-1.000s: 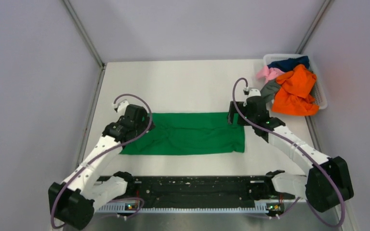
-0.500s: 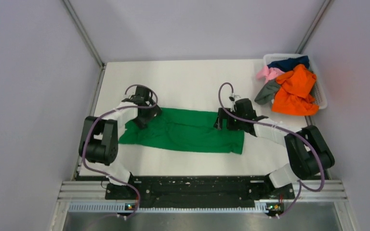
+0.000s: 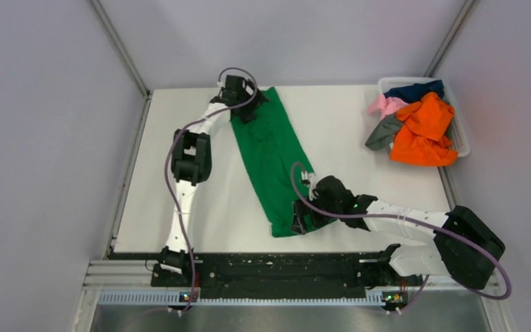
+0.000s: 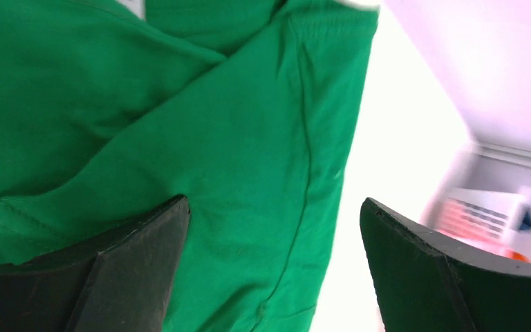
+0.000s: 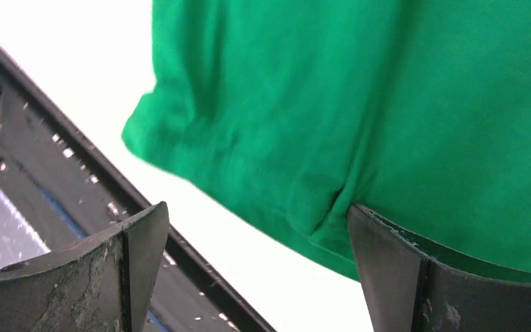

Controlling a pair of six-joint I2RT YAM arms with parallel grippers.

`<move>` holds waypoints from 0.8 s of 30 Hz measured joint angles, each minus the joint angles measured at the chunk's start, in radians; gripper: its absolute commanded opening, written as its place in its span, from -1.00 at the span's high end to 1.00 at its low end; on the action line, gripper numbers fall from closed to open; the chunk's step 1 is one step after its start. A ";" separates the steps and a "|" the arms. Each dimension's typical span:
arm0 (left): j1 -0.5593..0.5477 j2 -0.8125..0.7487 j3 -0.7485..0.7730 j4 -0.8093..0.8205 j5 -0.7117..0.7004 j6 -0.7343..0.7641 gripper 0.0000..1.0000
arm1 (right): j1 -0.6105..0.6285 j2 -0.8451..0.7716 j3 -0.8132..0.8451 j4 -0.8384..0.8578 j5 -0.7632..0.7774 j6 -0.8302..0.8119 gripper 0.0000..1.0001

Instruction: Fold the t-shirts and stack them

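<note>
Bright green cloth t-shirt [image 3: 272, 162], folded into a long strip, lies slanted across the white worktop [image 3: 359, 131].
The left tool [image 3: 249, 112] is over its far end and the right tool [image 3: 303, 220] over its near end, both released. The wrist views show seams and creases. The overhead view shows a white plastic basket [image 3: 464, 138] of crumpled t-shirts [image 3: 425, 131] at far right.

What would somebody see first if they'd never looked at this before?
The bright green t-shirt, folded into a long strip, slants across the white table. An open pincer is at each end: the left pincer at the far end, the right pincer at the near end. In the far right corner, a white basket holds a colourful heap topped by an orange t-shirt.
</note>
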 measured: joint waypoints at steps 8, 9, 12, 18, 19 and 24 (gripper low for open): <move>-0.059 0.361 0.397 0.368 0.187 -0.194 -0.98 | 0.203 0.176 0.120 0.088 -0.034 -0.002 -0.98; -0.062 0.365 0.397 0.384 0.185 -0.198 -0.98 | 0.212 0.179 0.127 0.089 -0.035 -0.003 -0.97; -0.066 0.368 0.397 0.403 0.187 -0.190 -0.97 | 0.223 0.173 0.144 0.086 -0.010 0.000 -0.98; -0.074 0.234 0.283 0.269 0.207 -0.036 -0.97 | 0.223 0.007 0.153 0.075 0.188 0.056 -0.98; -0.078 0.137 0.182 0.203 0.194 0.009 -0.97 | 0.222 -0.038 0.153 0.069 0.233 0.072 -0.98; -0.129 -0.442 -0.365 0.070 0.038 0.146 -0.96 | 0.169 -0.209 0.111 0.020 0.357 0.155 -0.97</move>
